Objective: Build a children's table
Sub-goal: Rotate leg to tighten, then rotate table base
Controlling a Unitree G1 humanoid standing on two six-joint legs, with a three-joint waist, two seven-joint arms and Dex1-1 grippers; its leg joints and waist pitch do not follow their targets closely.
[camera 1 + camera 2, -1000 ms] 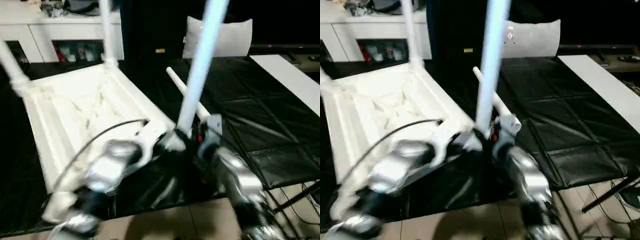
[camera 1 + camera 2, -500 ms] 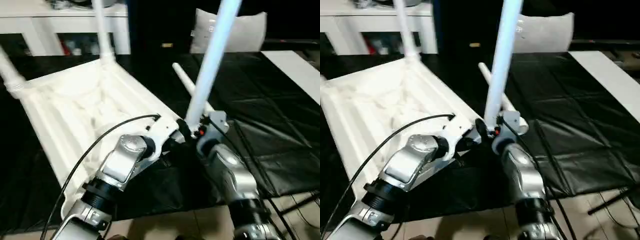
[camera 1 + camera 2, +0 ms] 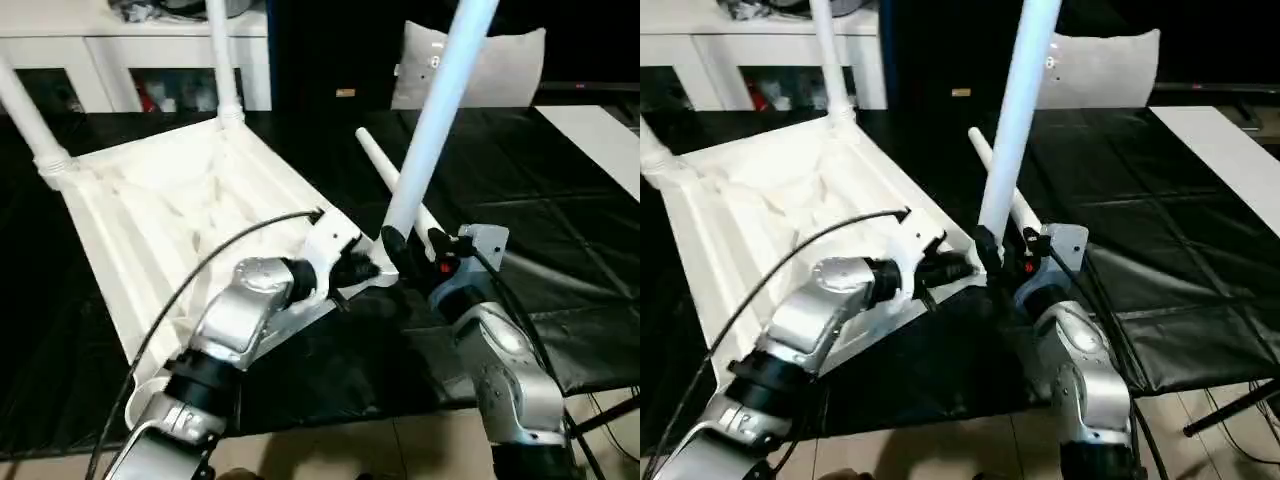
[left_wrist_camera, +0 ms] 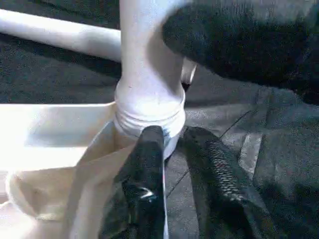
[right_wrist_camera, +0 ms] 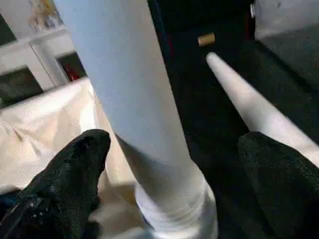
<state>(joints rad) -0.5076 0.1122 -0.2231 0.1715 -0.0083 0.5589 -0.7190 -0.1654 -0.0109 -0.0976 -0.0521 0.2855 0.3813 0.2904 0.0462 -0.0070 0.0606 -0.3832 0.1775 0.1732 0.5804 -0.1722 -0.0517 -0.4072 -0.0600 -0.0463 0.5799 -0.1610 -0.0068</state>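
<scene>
White ribbed tabletop (image 3: 150, 215), black fingers (image 5: 70, 174)

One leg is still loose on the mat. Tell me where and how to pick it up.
Grip the loose leg near mid-length, coming from above with the jaws across its width. It lies flat on the black mat behind the newly seated leg, so its round sides are free, and a middle hold should keep the long taper from tipping.

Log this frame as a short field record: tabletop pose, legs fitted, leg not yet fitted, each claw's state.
tabletop: upside down on black mat, ribs up
far legs: two upright in far sockets
third leg: standing in near corner socket
loose leg: lying on mat beside top
right claw: open, straddling third leg, fingers apart from it
left claw: at socket base, grip unclear
</scene>
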